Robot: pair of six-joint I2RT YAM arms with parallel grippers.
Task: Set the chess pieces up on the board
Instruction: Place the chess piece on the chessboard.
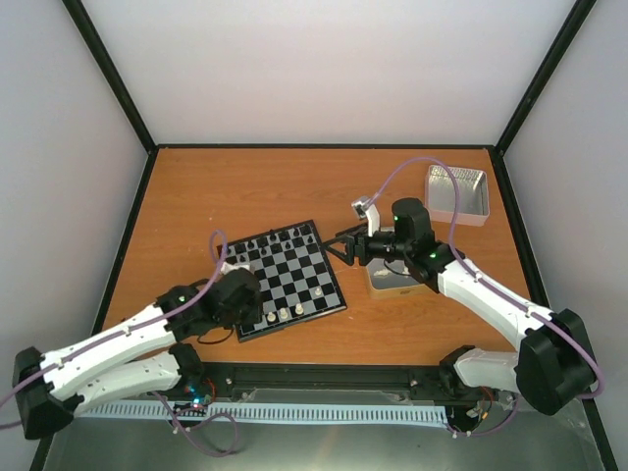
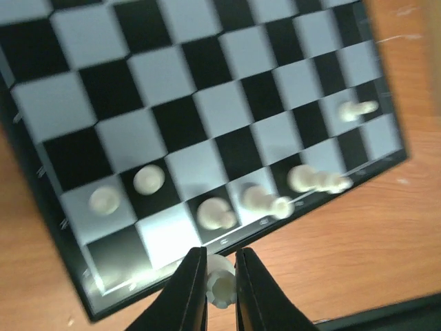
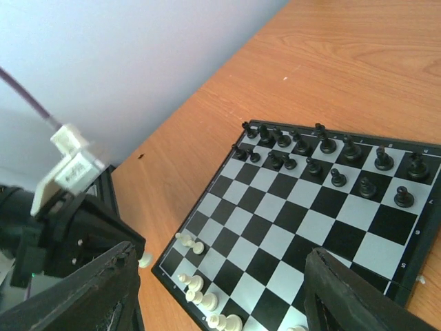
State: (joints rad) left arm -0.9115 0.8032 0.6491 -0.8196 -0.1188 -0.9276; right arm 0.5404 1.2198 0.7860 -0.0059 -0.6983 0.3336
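Note:
The board (image 1: 294, 267) lies at the table's middle, turned slightly. Several cream-white chess pieces (image 1: 285, 314) stand along its near edge, and in the left wrist view they are blurred white pieces (image 2: 213, 214). My left gripper (image 2: 220, 261) hovers over the board's near rim (image 2: 62, 241), shut on one white piece (image 2: 220, 284). In the top view the left gripper (image 1: 245, 294) sits at the board's near left corner. My right gripper (image 1: 345, 245) is open and empty just off the board's right edge. Its fingers (image 3: 103, 289) frame the board (image 3: 296, 221).
Black chessmen (image 1: 280, 238) fill the board's far rows, also visible as black chessmen (image 3: 331, 155) in the right wrist view. A silver tin (image 1: 456, 193) stands at the back right. Another tin (image 1: 392, 283) lies under the right arm. Black rails border the table.

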